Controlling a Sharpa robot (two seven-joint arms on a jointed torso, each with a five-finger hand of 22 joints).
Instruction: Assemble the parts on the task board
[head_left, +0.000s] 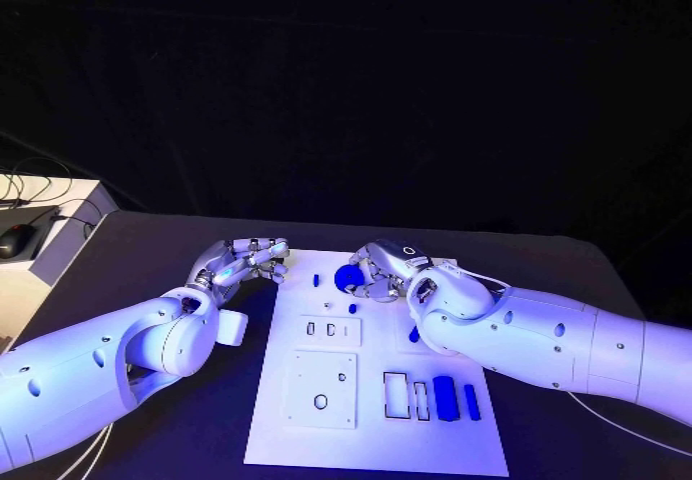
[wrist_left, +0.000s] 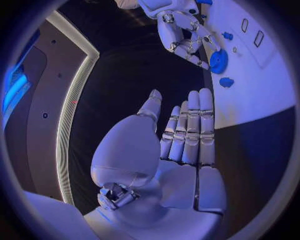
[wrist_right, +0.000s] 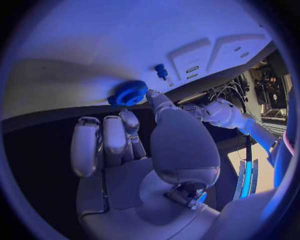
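the task board lies in the middle of the desk. a gear part sits at its far end, bar parts near its right front.

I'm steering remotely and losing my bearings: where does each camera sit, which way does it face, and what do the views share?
Head view: on the robot's head, looking down at the board; both arms, left robot hand, right robot hand.
Left wrist view: behind the left robot hand, facing across the board's far end; right robot hand opposite.
Right wrist view: behind the right robot hand, facing the board.
Shared: all show the gear.
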